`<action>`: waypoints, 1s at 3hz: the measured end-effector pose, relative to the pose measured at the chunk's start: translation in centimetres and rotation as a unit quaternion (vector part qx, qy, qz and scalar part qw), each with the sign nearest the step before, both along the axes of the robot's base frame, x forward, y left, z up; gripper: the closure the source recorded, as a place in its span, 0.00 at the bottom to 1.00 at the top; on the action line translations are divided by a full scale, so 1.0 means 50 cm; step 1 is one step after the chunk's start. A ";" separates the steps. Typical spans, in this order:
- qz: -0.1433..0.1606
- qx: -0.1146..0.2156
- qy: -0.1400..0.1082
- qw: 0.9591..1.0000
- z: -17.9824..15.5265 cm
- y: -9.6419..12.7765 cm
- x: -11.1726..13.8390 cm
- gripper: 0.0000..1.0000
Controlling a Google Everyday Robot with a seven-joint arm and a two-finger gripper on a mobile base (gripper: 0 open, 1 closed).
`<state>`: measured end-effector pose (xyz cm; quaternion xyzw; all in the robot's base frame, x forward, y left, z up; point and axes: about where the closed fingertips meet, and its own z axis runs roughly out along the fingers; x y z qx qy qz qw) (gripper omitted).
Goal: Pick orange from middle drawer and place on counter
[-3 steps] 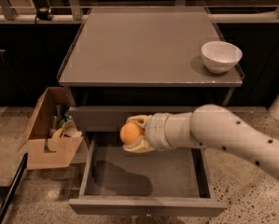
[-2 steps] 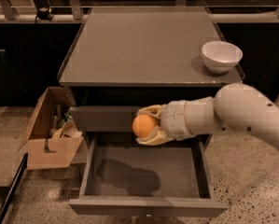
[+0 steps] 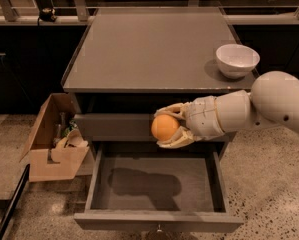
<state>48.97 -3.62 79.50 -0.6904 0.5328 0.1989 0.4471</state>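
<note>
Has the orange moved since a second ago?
Yes: the orange, held in the gripper, rose and shifted right, nearer the counter edge.

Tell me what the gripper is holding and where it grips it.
The gripper holds the orange, one finger over its top and the other under its bottom, in the air above the open middle drawer.

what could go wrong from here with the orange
The pincer, above the open grey drawer, grips the small round orange fruit below the flat grey counter; lifting straight up might hit its front edge. Once set down, the fruit might roll off, or the pincer could bump the white bowl.
</note>
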 end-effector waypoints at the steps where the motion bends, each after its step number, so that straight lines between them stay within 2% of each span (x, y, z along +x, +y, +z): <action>1: 0.000 0.000 0.000 1.000 -0.002 0.001 0.000 1.00; 2: 0.002 0.030 -0.006 1.000 0.010 0.004 0.002 1.00; 3: -0.001 0.086 -0.028 0.996 0.048 -0.001 0.029 1.00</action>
